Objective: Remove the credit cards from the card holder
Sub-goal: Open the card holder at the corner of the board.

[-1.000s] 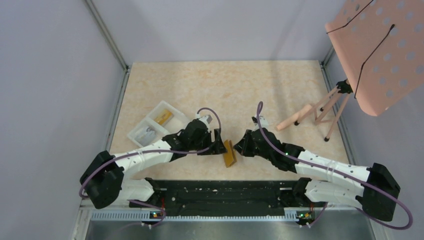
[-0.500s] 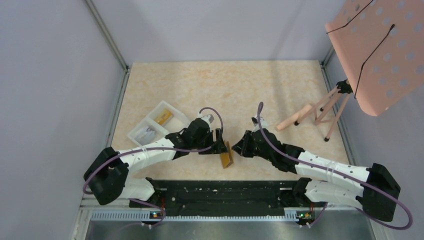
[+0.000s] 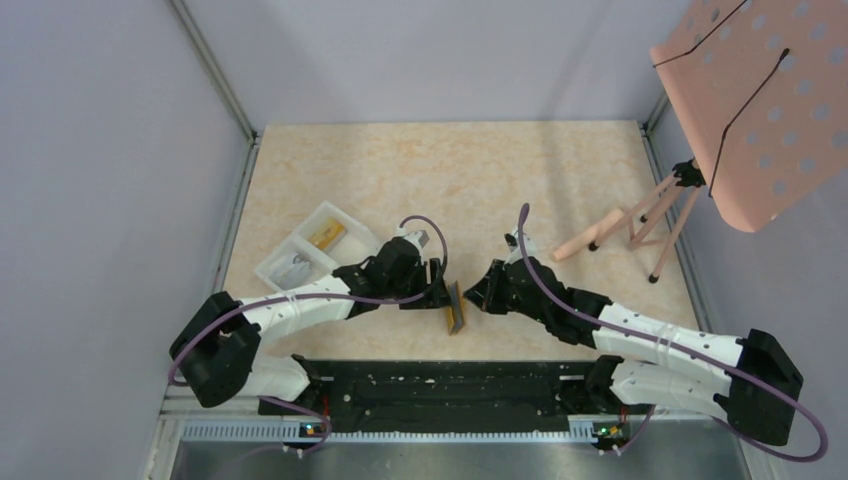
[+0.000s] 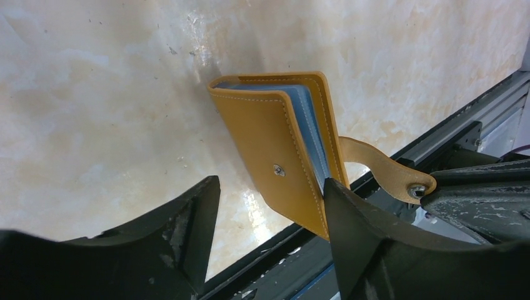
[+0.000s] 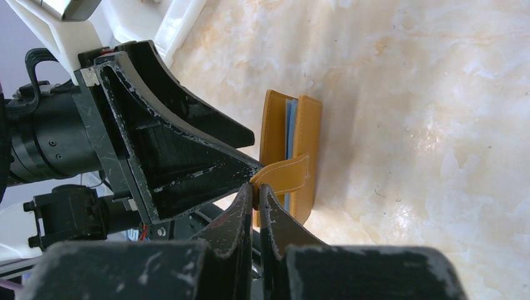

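The tan-orange card holder (image 3: 457,308) stands on edge on the table between my two grippers. In the left wrist view the card holder (image 4: 275,150) is slightly open and the light blue edges of the credit cards (image 4: 309,134) show inside; no whitish card shows. My left gripper (image 4: 270,182) is open around its front cover, with the right fingertip (image 4: 350,219) at the open edge. My right gripper (image 5: 256,187) is shut on the holder's side tab (image 5: 284,175). The blue card (image 5: 290,128) also shows there.
A white two-compartment tray (image 3: 290,275) with small items sits behind the left arm. A pink perforated stand (image 3: 760,90) with wooden legs (image 3: 600,235) stands at the right. A black rail (image 3: 450,385) runs along the near edge.
The card holder has tipped up, from lying angled to standing narrow on edge. My left gripper has shifted slightly right, closer against it. My right gripper keeps hold of the tab.
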{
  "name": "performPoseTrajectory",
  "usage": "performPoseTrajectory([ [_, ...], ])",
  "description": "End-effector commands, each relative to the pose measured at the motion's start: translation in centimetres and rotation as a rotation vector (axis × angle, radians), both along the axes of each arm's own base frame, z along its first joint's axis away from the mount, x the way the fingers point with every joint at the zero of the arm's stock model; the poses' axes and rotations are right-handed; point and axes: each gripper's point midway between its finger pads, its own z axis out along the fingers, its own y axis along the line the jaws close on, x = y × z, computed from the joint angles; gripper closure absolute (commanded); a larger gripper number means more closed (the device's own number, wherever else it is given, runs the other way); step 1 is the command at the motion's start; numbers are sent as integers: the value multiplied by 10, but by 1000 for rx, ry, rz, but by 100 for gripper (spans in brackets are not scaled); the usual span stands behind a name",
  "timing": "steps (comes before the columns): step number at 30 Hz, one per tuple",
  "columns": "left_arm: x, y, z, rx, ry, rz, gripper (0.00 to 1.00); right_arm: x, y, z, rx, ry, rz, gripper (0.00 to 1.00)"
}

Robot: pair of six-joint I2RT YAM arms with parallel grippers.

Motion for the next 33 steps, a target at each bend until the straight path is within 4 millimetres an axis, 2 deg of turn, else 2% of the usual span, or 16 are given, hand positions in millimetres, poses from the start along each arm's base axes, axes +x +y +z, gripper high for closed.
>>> performPoseTrajectory([
  [1, 9, -11, 14, -34, -51, -13, 38, -1, 7, 11, 52, -25, 10, 100],
  [7, 7, -8, 11, -12, -41, -16, 65, 3, -11, -1, -39, -20, -48, 99],
  [9, 6, -5, 9, -5, -41, -21, 74, 5, -21, -3, -83, -26, -74, 87],
  [12, 3, -4, 7, -2, -42, -34, 88, 6, -30, 5, -124, -40, -86, 74],
  [16, 0, -4, 6, -6, -39, -49, 100, 6, -30, 27, -132, -71, -59, 67],
  [19, 0, -3, 3, 1, -34, -47, 100, 3, -21, 36, -107, -78, -11, 67],
  [22, -1, 0, 0, 8, -31, -38, 100, 0, -11, 32, -87, -67, 27, 67],
  [26, -2, 6, -6, 29, -29, -23, 100, -3, -6, 9, -96, -32, 47, 67],
  [30, -4, 12, -14, 57, -22, -16, 100, -1, -11, -20, -158, 14, 44, 51],
  [33, -6, 15, -20, 74, -11, -14, 100, -1, -14, -36, -163, 49, 47, 49],
])
